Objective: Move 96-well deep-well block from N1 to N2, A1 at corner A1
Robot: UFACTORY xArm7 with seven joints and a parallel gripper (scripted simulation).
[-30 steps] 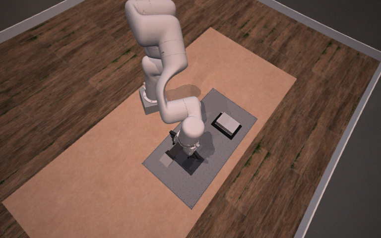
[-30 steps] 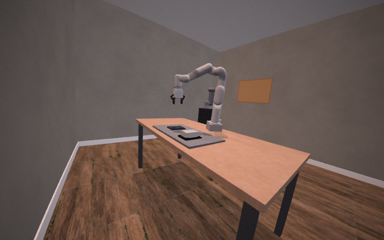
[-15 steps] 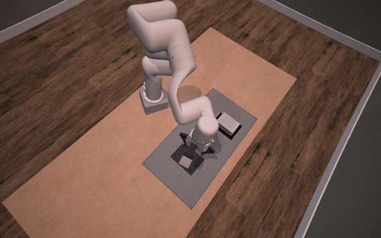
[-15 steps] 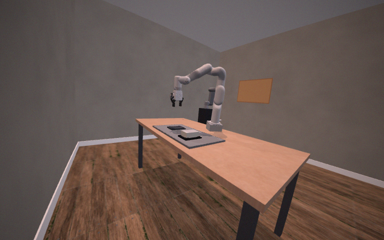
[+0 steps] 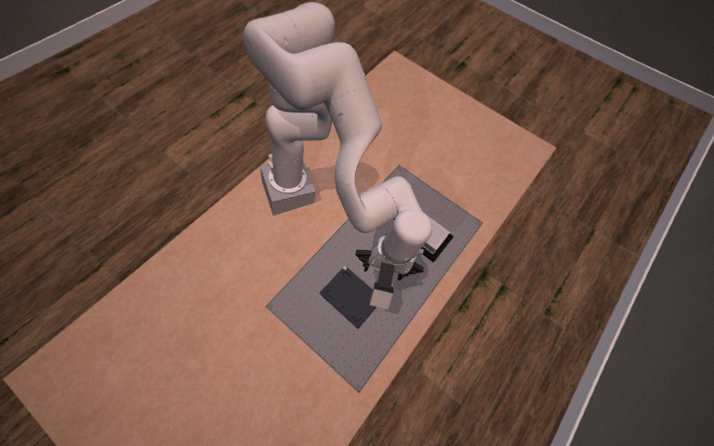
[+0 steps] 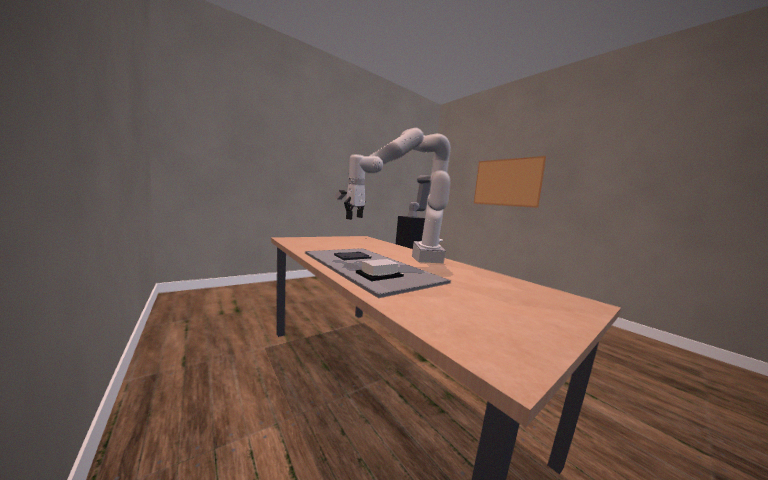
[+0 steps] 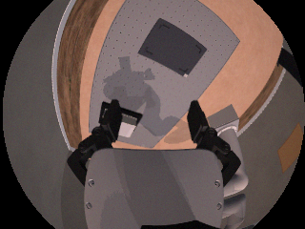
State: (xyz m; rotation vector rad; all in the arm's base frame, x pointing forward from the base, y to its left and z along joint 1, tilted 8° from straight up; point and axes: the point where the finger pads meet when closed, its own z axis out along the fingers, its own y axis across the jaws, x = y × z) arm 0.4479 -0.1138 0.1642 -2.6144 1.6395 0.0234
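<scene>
Overhead, gripper [image 6: 353,211] spread fully wide and gripping nothing, hanging well above the grey base plate [image 5: 337,336]. Deep-well block [image 6: 380,264] seated on nest N1 [image 6: 390,276] at frame centre, exterior view. Dark nest N2 [image 5: 344,296] bare, centre of top view.

My arm [image 6: 433,186] rises upright from my base [image 6: 420,255], bends at the elbow up top and reaches out sloping downward, away from that base. My wrist [image 6: 356,176] turns straight down. My gripper [image 6: 353,212] hangs well out from the base, fingers spread wide, nothing between them.
</scene>
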